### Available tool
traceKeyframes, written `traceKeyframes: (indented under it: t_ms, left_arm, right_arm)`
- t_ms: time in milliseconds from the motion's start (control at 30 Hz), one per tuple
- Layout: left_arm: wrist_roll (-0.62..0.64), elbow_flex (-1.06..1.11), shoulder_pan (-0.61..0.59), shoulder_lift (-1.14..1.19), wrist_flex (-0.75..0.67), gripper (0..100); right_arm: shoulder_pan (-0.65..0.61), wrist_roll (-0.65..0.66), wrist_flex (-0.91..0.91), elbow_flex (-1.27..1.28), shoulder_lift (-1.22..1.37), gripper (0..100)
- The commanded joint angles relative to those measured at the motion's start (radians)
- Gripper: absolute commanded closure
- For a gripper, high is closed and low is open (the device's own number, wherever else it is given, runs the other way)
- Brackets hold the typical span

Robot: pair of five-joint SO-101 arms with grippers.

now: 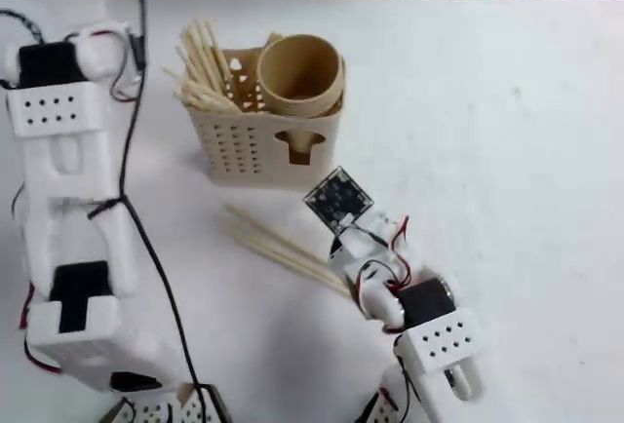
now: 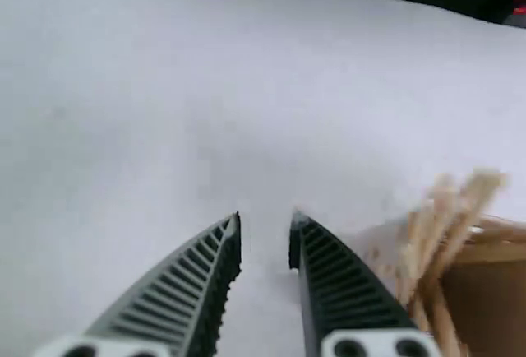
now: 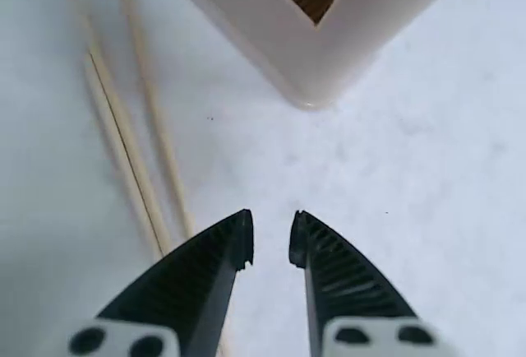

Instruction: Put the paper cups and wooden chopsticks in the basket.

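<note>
1. Where the tabletop [image 1: 507,101] runs toward its left edge, the left arm [image 1: 58,150] stands folded. Its left gripper [image 2: 265,221] is over bare surface, jaws slightly parted, holding nothing.
2. Basket [image 1: 263,155], toward the far edge, holds a chopstick bundle [image 1: 202,70] and a paper cup [image 1: 299,74].
3. Loose chopsticks [image 1: 283,246] lie flat, nearer the front edge.
4. Right gripper [image 3: 271,224] is beside the loose chopsticks, jaws slightly parted, empty.

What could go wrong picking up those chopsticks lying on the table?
The loose chopsticks lie flat and close together, so the right gripper may catch only one or roll them away. The basket already holds a paper cup and a leaning bundle, so adding more could knock some out.
</note>
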Motion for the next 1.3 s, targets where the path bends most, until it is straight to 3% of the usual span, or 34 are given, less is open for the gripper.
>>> traceKeyframes:
  t_ms: [0,100,233,467,600,767,967,1167,1267]
  left_arm:
    - [0.014,-0.218,0.117,-0.056,0.100,88]
    - [0.014,-0.233,0.114,-0.058,0.097,88]
    - [0.014,-0.221,-0.015,-0.053,0.087,88]
    - [0.015,-0.014,-0.151,0.097,0.080,88]
    - [0.106,0.124,-0.153,0.246,-0.017,88]
    - [0.170,0.195,-0.134,0.435,-0.184,88]
    - [0.169,0.193,-0.140,0.521,-0.296,88]
    - [0.167,0.199,-0.165,0.536,-0.301,88]
    - [0.080,0.199,-0.170,0.533,-0.301,88]
  right_arm:
    - [0.013,0.009,-0.031,0.003,-0.024,90.7]
    - [0.010,0.011,-0.036,0.028,-0.024,90.7]
    - [0.004,0.012,-0.036,0.044,-0.024,90.6]
    - [-0.013,0.014,0.082,-0.044,-0.022,90.3]
    - [-0.091,0.055,0.196,-0.137,-0.021,90.3]
    - [-0.160,0.071,0.203,-0.147,0.013,90.3]
    - [-0.166,0.072,0.134,-0.313,0.317,90.3]
    - [-0.170,0.072,0.128,-0.609,0.713,90.3]
    - [-0.180,0.072,0.093,-0.704,0.881,90.3]
